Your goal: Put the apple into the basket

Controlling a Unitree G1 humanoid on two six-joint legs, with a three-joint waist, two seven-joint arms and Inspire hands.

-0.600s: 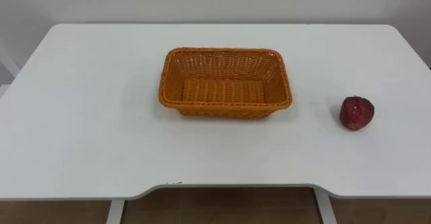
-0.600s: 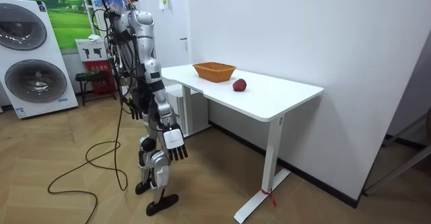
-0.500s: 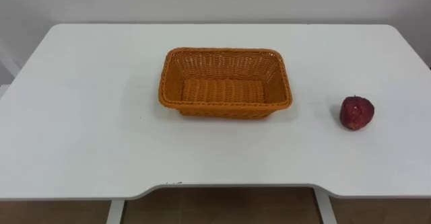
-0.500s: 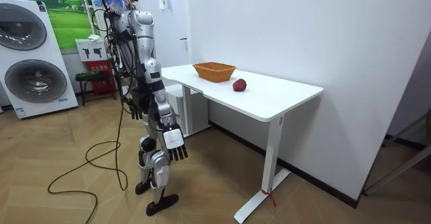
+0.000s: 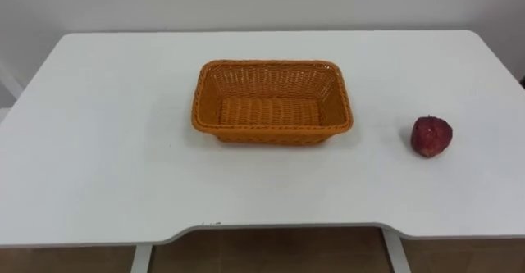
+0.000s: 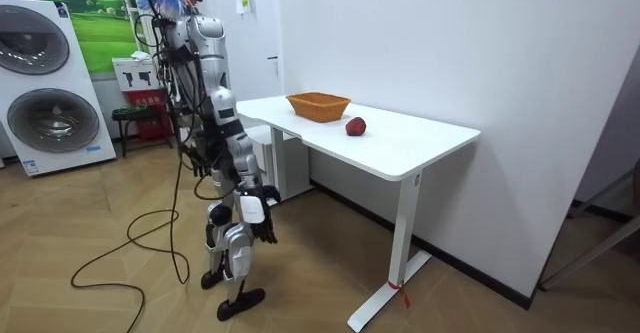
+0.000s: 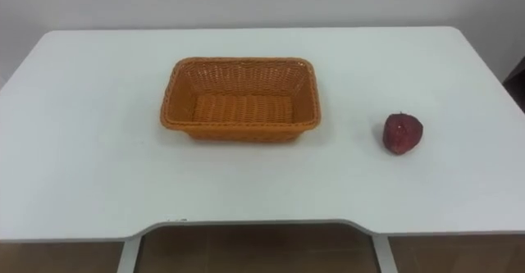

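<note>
In the room view the robot stands facing the worktop (image 5: pixel 107 158). Its right robot hand (image 6: pixel 254 216) hangs low by the thigh and its left robot hand (image 6: pixel 204 159) is behind the hip; I cannot tell whether either is apart or together. The apple (image 5: pixel 431 136), dark red and slightly lumpy, sits on the worktop to the right of the basket (image 5: pixel 272 65), well apart from it.

Lighting is bright and even on the white table (image 5: pixel 98 142). The orange woven basket (image 5: pixel 271 134) and dark red apple (image 5: pixel 431 136) cast faint, soft shadows.
</note>
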